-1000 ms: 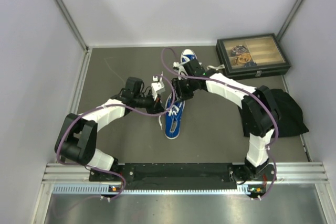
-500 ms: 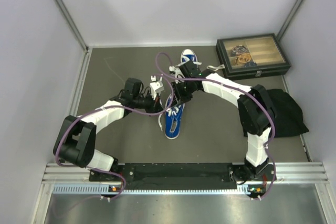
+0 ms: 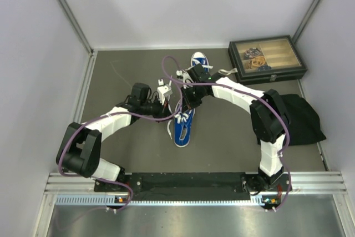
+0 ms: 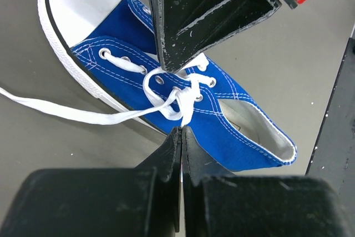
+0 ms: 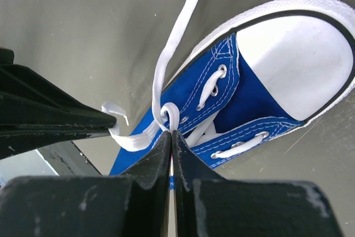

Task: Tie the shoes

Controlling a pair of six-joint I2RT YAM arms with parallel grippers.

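One blue sneaker (image 3: 181, 129) with a white toe cap lies mid-table, toe towards the back wall. It also shows in the left wrist view (image 4: 125, 31) and in the right wrist view (image 5: 260, 95). My left gripper (image 3: 171, 109) is shut on a strand of its white lace (image 4: 186, 104) just above the eyelets (image 4: 182, 130). My right gripper (image 3: 184, 108) is shut on a small loop of the same lace (image 5: 172, 116), tips meeting at the loop (image 5: 171, 133). A loose lace end (image 4: 55, 112) trails over the table. The second sneaker (image 3: 198, 59) lies behind the right arm, partly hidden.
A dark glass-lidded box (image 3: 266, 58) stands at the back right. A black cloth (image 3: 305, 117) lies at the right edge. Grey walls close in the table on three sides. Purple cables loop over both arms above the shoe.
The right arm's wrist has moved slightly, and its cable loop has shifted left. Both grippers stay shut on the lace over the near shoe.
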